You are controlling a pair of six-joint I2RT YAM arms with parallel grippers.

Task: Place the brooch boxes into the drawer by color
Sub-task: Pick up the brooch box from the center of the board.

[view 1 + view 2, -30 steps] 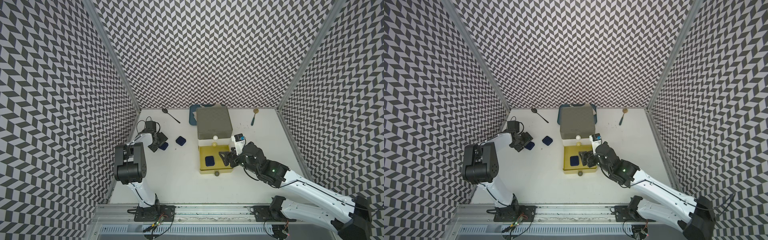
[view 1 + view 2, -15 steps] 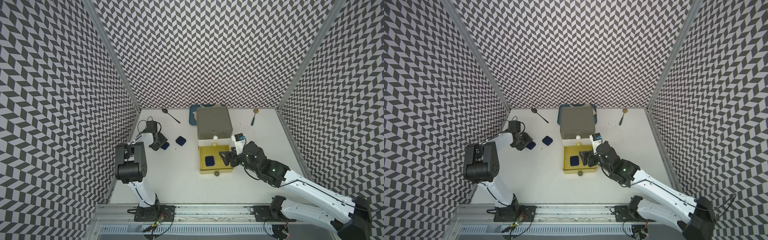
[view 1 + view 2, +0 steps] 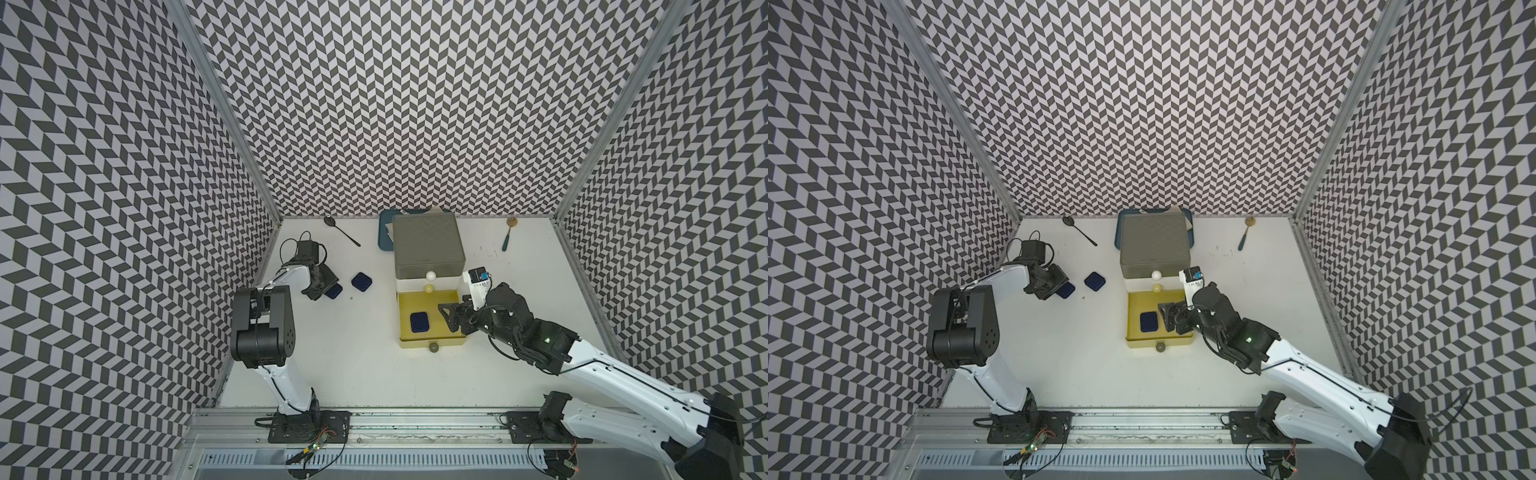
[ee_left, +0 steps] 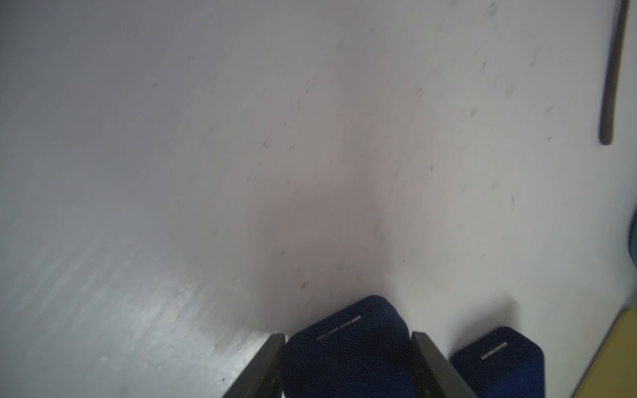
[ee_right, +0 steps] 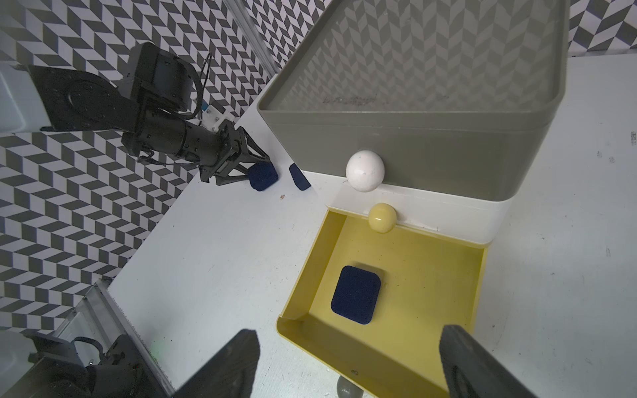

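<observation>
The drawer chest [image 3: 428, 245] stands mid-table, its yellow bottom drawer [image 3: 432, 343] pulled out. One navy brooch box [image 3: 419, 322] lies flat inside it. My left gripper [image 3: 327, 287] is at the table's left with its fingers pressed on both sides of a second navy brooch box [image 4: 348, 358], which rests on the table. A third navy brooch box [image 3: 361, 281] lies just to its right. My right gripper [image 3: 451, 320] hovers open over the right part of the yellow drawer, holding nothing. In the right wrist view its fingertips [image 5: 241, 348] frame the drawer's front part from well above it.
A black spoon [image 3: 341, 230] lies at the back left. A teal-handled spoon [image 3: 508, 235] lies at the back right. A dark blue tray [image 3: 384, 237] sits behind the chest. Patterned walls close in three sides, and the left wall is close to my left arm.
My left gripper's fingers have drawn in around the navy brooch box on the table. The right arm and the drawer stay as they were.
</observation>
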